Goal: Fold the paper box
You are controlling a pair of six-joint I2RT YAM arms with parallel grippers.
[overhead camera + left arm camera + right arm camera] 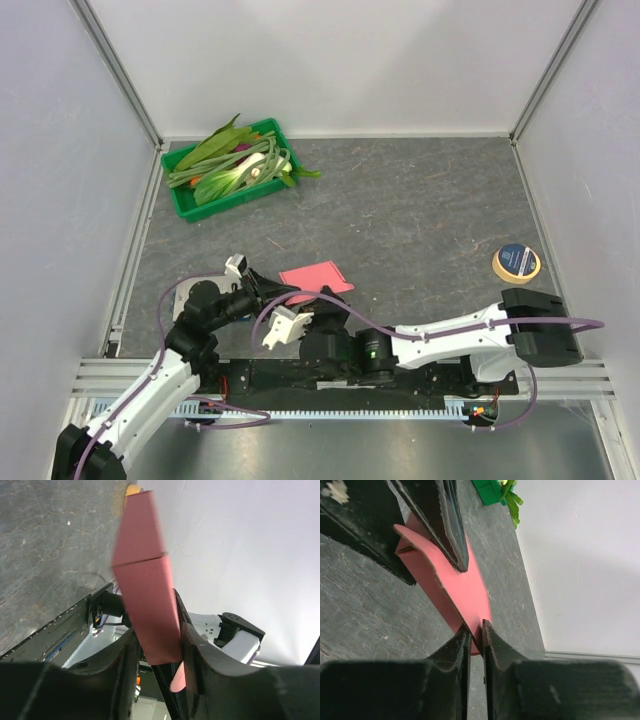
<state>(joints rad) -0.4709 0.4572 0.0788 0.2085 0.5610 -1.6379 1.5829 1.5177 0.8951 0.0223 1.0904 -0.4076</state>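
Observation:
The pink-red paper box (pixel 316 276) is lifted at the near middle of the table, held by my right gripper. My left gripper (pixel 283 296) comes in from the left. In the left wrist view a creased panel of the paper box (pixel 145 590) stands upright between the jaws of the left gripper (pixel 159 647), which are opening. My right gripper (pixel 303 308) reaches up from the right. In the right wrist view the right gripper (pixel 476 632) pinches the near edge of the paper box (pixel 465 587), and the left gripper's black fingers (pixel 447 520) stand open around the far end.
A green tray (pixel 190 205) of leafy vegetables stands at the back left. A roll of tape (pixel 516 262) lies at the right. Grey walls close in both sides and the back. The two arms cross close together at the near edge.

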